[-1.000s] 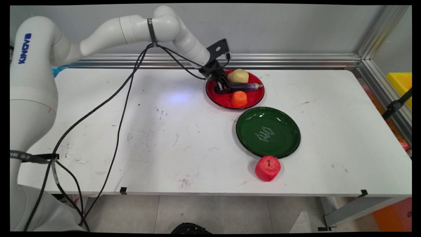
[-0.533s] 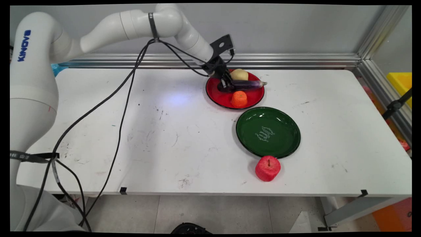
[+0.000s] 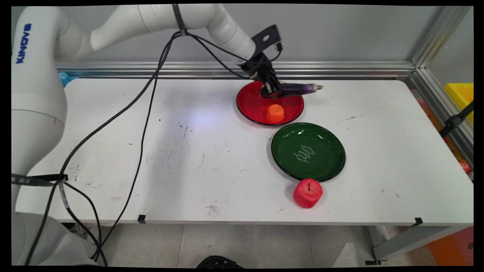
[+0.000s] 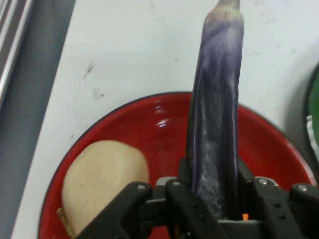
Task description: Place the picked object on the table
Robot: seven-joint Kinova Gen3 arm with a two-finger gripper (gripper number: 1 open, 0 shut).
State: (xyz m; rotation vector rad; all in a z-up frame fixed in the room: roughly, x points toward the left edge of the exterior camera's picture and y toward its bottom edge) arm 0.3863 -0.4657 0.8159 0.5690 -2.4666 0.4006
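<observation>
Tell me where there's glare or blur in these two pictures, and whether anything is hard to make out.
Main view: sharp overall; soft highlights on the green plate and the red plate. Hand view: soft focus throughout, a small glint on the red plate, and the eggplant clamped in the end effector is clearest. The potato shows only in the hand view; in the main view it is hidden.

Two plates sit on the counter [image 3: 113, 151]: one red plate [image 3: 251, 109] directly beneath the claw [image 3: 269, 90], and one green plate [image 3: 325, 166] nearer the camera than the claw. There is one purple eggplant [image 3: 298, 88] clamped in the claw, one tan potato [image 4: 102, 181] just beside it, one orange fruit [image 3: 275, 114] just below it, and one red apple [image 3: 307, 193] well apart.
</observation>
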